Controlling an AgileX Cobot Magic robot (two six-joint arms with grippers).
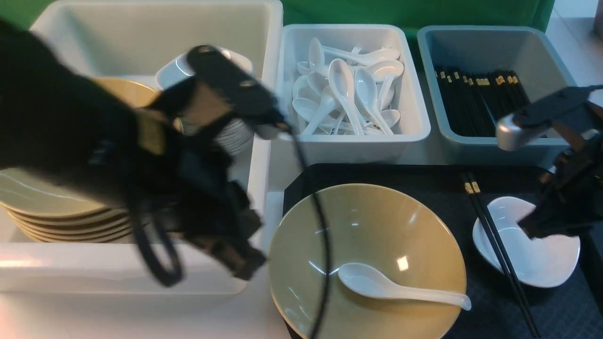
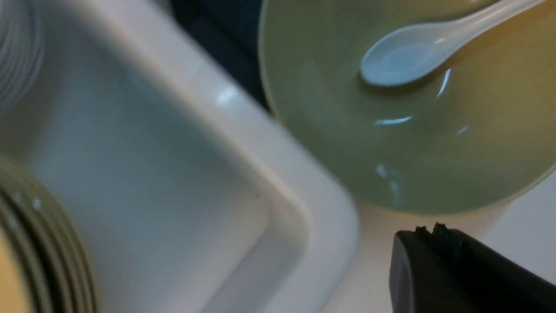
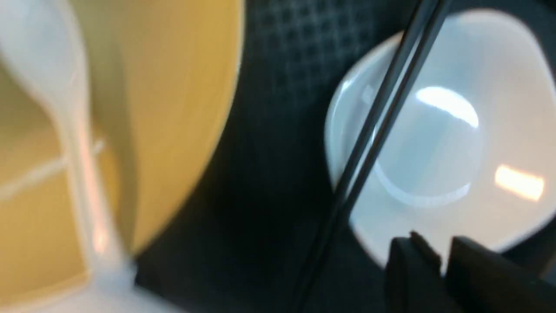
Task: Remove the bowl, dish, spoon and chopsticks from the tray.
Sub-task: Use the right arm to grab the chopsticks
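Observation:
The olive-yellow bowl (image 1: pixel 377 226) sits on the left part of the black tray (image 1: pixel 424 176), with the white spoon (image 1: pixel 395 288) lying inside it. The white dish (image 1: pixel 541 263) sits at the tray's right. The black chopsticks (image 1: pixel 494 245) lie across the dish's left edge. My left gripper (image 1: pixel 245 263) is shut and empty, blurred, just left of the bowl near the big bin's corner; it also shows in the left wrist view (image 2: pixel 428 228). My right gripper (image 1: pixel 530 229) hovers over the dish, its jaws a narrow gap apart and empty, as the right wrist view (image 3: pixel 438 250) shows.
A large white bin (image 1: pixel 261 160) on the left holds a stack of bowls (image 1: pixel 56 207) and a stack of dishes (image 1: pixel 231 134). Behind the tray stand a white bin of spoons (image 1: pixel 353 89) and a grey-blue bin of chopsticks (image 1: pixel 480 96).

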